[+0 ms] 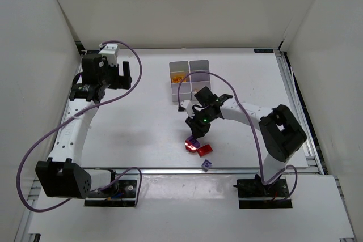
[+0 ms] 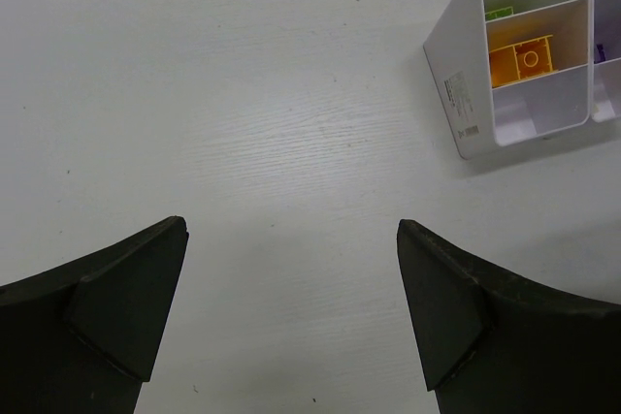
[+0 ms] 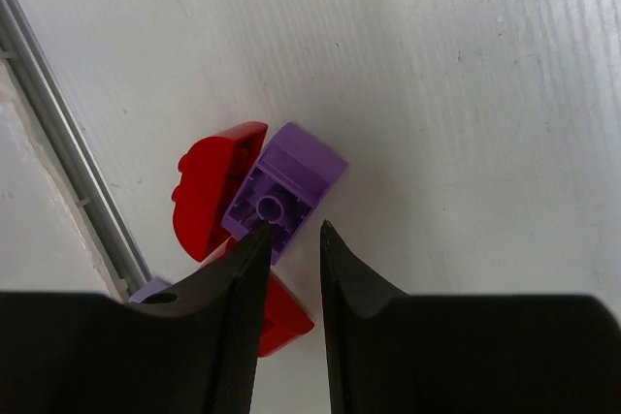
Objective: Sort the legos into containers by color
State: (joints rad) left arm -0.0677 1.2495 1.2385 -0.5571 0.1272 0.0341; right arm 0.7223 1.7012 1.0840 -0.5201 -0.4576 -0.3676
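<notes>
A purple brick (image 3: pixel 291 176) lies upside down on the white table (image 3: pixel 466 94), hollow underside up, at the centre of the right wrist view. A red brick (image 3: pixel 213 186) touches its left side. A second red brick (image 3: pixel 281 322) shows just below, partly hidden by a finger, and a sliver of another purple brick (image 3: pixel 150 288) peeks out at lower left. The right gripper (image 3: pixel 291 232) stands over the purple brick's lower edge, its jaws set close with only a narrow slit between them. The tips straddle that edge, but whether they pinch it cannot be told. In the overhead view this cluster sits low and right of centre. The containers (image 1: pixel 190 66) stand well apart above it, at upper centre, with an orange brick (image 1: pixel 179 76) in one bin. The left gripper (image 2: pixel 291 312) hovers over bare table at the left, jaws wide apart, holding nothing. The step in hand looks like picking up the purple brick. The next move likely calls for a firm pinch that leaves the touching red brick behind, a straight lift, then a carry up to the bin meant for purple.
</notes>
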